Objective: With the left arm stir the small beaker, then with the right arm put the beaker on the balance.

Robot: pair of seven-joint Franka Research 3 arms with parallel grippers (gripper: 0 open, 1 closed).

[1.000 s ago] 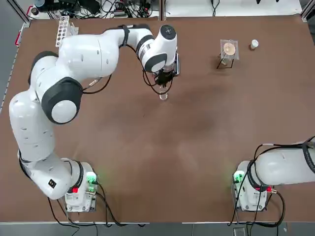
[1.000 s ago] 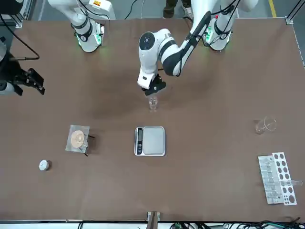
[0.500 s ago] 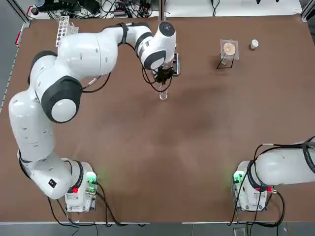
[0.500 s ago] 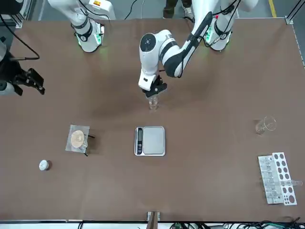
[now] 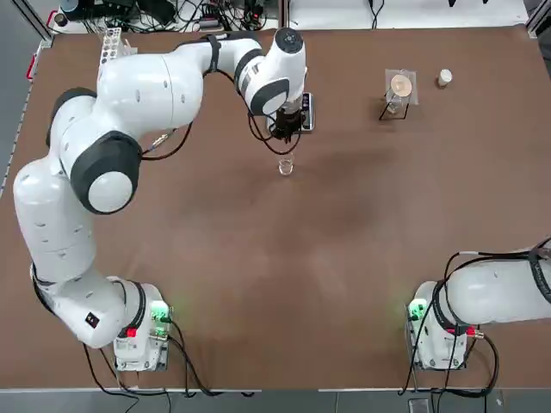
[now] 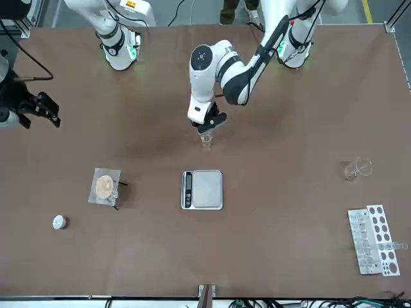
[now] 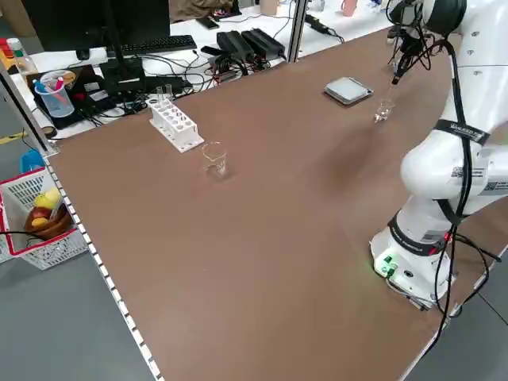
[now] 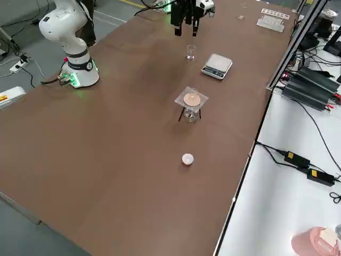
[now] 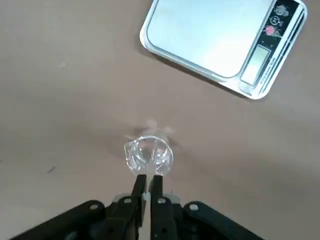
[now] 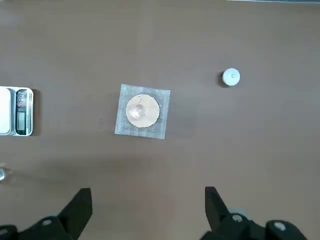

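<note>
Stirring looked finished: the left claw (image 6: 207, 125), pinched shut on a thin rod, had lifted clear above the small beaker (image 6: 205, 139) at frame centre, near the balance (image 6: 202, 190). Right claw (image 10: 147, 212) hung wide open, idle.

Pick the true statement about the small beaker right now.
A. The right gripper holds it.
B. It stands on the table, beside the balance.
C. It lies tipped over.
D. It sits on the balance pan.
B: the small beaker stands upright on the bare table, apart from the balance, with the left gripper just above it.
</note>
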